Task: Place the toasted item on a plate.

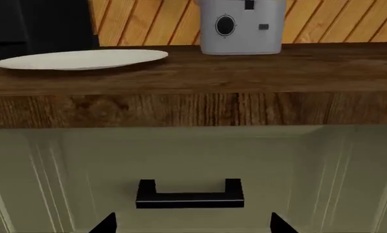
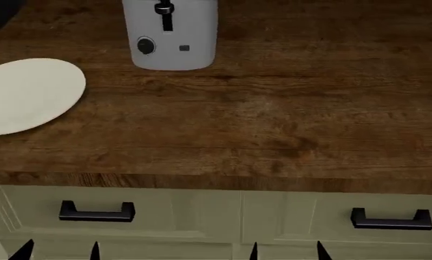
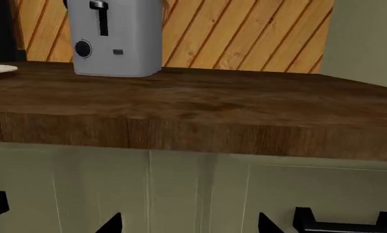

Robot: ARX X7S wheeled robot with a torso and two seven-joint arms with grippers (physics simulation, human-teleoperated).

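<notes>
The plate (image 2: 25, 95) is a plain cream-white round lying flat at the left of the wooden countertop (image 2: 274, 124); it also shows in the left wrist view as the plate (image 1: 83, 59). The toasted item is out of view in every frame. A grey toaster (image 2: 174, 35) stands at the back of the counter, its top cut off. My left gripper (image 2: 58, 252) and right gripper (image 2: 287, 252) hang below the counter's front edge, facing the drawer fronts. Both are open with nothing between the fingers, as the left gripper (image 1: 192, 225) and right gripper (image 3: 188, 224) show.
Pale green drawer fronts with black handles (image 2: 97, 212) (image 2: 389, 219) sit under the counter edge. A slatted wooden wall (image 3: 245, 34) runs behind the toaster (image 3: 116, 41). A dark object (image 1: 38, 22) stands behind the plate at the far left.
</notes>
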